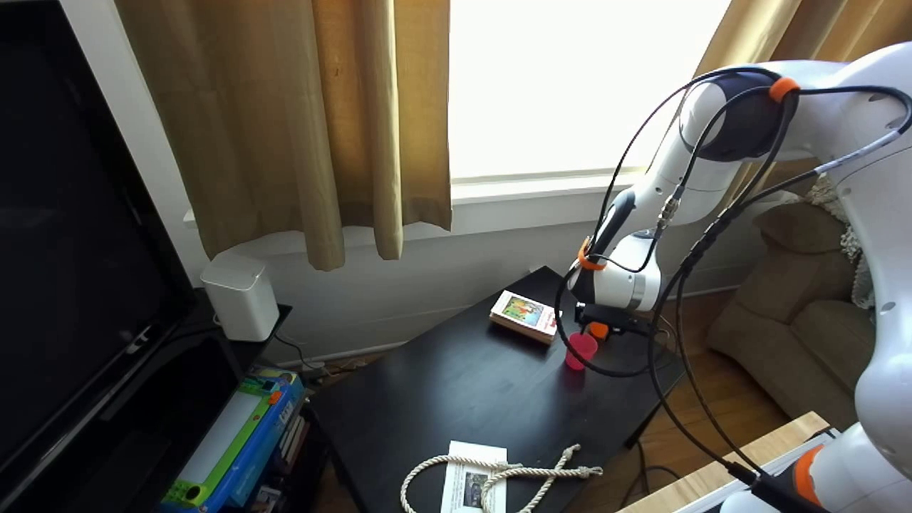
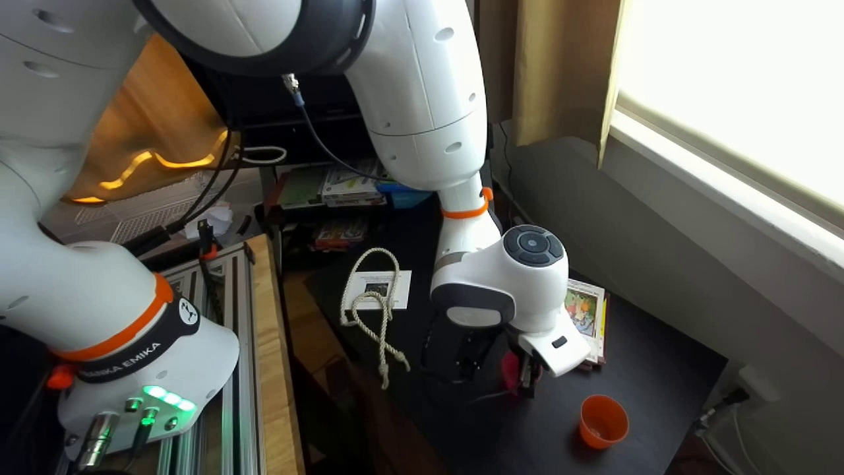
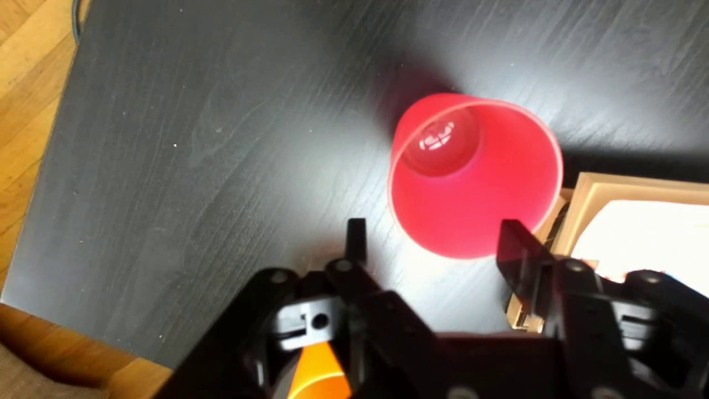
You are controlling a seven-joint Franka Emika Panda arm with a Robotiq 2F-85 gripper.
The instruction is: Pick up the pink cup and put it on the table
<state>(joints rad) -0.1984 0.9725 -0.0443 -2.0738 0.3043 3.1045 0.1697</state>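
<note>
On the black worktop point(image 1: 442, 385), left of the orange cup point(image 2: 603, 422) in both exterior views, stands the pink cup point(image 3: 476, 180); the fingers point(image 3: 356, 241), spread wide and empty, are best drawn clear of its rim now it is set down.
</note>
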